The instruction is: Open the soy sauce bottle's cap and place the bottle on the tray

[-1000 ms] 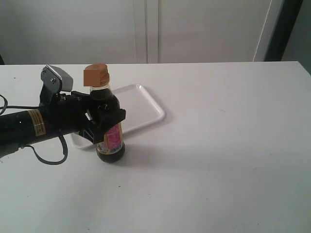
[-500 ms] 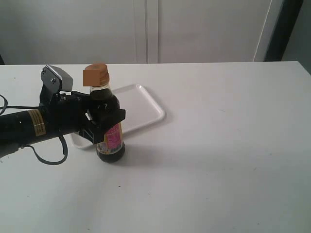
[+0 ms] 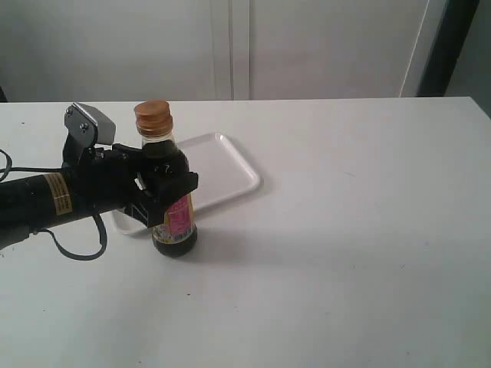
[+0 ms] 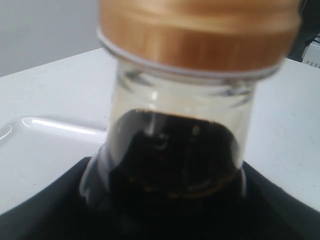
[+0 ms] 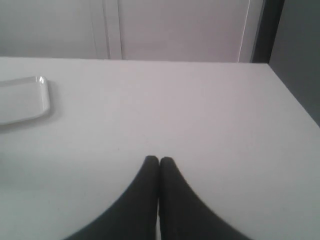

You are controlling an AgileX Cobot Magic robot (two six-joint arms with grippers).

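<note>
The soy sauce bottle (image 3: 175,222) stands upright on the white table, at the near edge of the white tray (image 3: 226,169). Its copper-orange cap (image 3: 153,117) sits closed on the neck. My left gripper (image 3: 165,192) comes in from the left and is shut on the bottle's shoulder and upper body. In the left wrist view the bottle's neck (image 4: 172,145) and cap (image 4: 200,35) fill the frame, with the tray (image 4: 40,150) behind. My right gripper (image 5: 159,161) is shut on nothing, low over bare table, and does not show in the exterior view.
A corner of the tray (image 5: 25,102) shows in the right wrist view, far from that gripper. A white wall with a door (image 3: 230,46) rises behind the table's far edge. The left arm's cable (image 3: 77,249) lies on the table.
The cap looked like a blocky orange shape in the earlier frames and now shows as a round closed cap. The left arm and the bottle have not moved.
</note>
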